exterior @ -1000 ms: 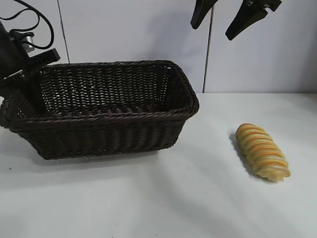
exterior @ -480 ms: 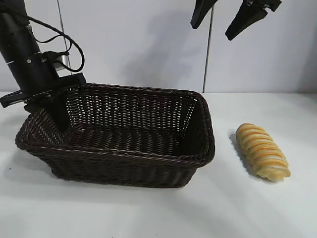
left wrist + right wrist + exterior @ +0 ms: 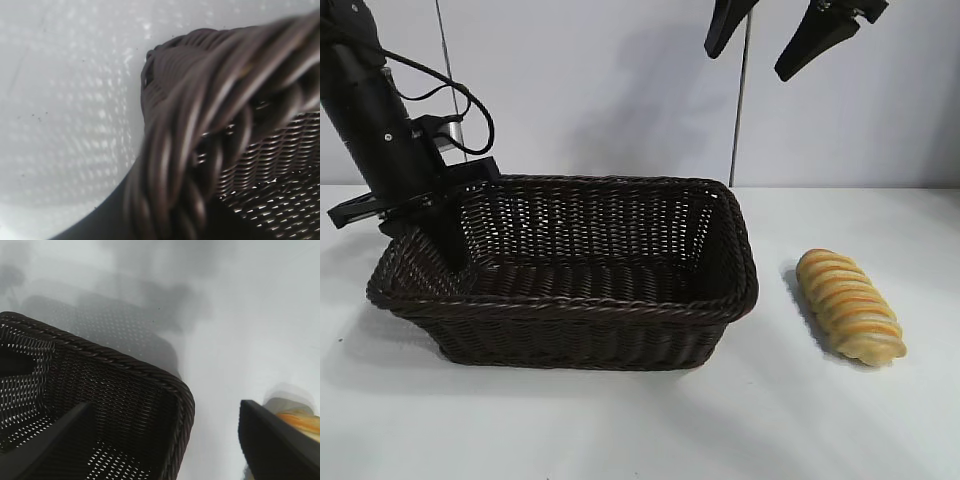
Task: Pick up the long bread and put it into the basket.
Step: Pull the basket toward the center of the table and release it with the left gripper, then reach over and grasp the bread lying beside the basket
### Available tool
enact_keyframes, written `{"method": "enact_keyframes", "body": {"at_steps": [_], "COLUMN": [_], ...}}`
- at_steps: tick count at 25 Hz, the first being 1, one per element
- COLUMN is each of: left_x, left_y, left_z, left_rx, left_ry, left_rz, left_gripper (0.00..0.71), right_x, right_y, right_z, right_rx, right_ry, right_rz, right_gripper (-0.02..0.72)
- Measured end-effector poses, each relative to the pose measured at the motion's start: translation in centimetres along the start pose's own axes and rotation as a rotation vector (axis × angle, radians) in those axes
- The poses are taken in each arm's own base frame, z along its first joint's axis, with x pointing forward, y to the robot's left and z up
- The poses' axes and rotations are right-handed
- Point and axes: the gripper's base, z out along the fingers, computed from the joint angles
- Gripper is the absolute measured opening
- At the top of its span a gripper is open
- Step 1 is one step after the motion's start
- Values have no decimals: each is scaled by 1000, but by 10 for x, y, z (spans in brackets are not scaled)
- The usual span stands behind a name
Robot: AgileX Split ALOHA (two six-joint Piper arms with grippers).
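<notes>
The long bread, golden with orange and pale ridges, lies on the white table to the right of the basket; a piece of it shows in the right wrist view. The dark woven basket rests level on the table. My left gripper stands at its left end, shut on the braided rim, one finger inside. That rim fills the left wrist view. My right gripper hangs high at the back, open and empty, above the gap between the basket corner and the bread.
A white wall with a vertical seam closes off the back. Bare white table runs along the front and around the bread. The left arm's cable loops above the basket's left end.
The basket was tilted at far left; it has been dragged right and now sits level. The left arm moved right with it. The right arm and the bread have not moved.
</notes>
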Motion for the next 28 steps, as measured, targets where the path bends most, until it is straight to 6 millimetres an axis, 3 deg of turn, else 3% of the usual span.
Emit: {"method": "enact_keyframes", "body": {"at_steps": [4, 7, 13, 21, 26, 28], "left_x": [-1, -4, -3, 12, 30, 38], "left_y": [0, 1, -1, -2, -20, -24], "left_z": [-2, -7, -30, -103, -147, -154], "left_rx": [-10, -41, -73, -74, -58, -51], "left_ry": [-5, -12, -36, -185, -283, -295], "left_rz": [0, -9, -6, -26, -12, -14], "left_gripper": [458, 529, 550, 550, 550, 550], "right_x": [0, 0, 0, 0, 0, 0], "right_y": [0, 0, 0, 0, 0, 0], "right_z": [0, 0, 0, 0, 0, 0], "right_rx": [0, 0, 0, 0, 0, 0], "right_ry": [0, 0, 0, 0, 0, 0], "right_rz": [0, 0, 0, 0, 0, 0], "right_gripper": [572, 572, 572, 572, 572, 572]}}
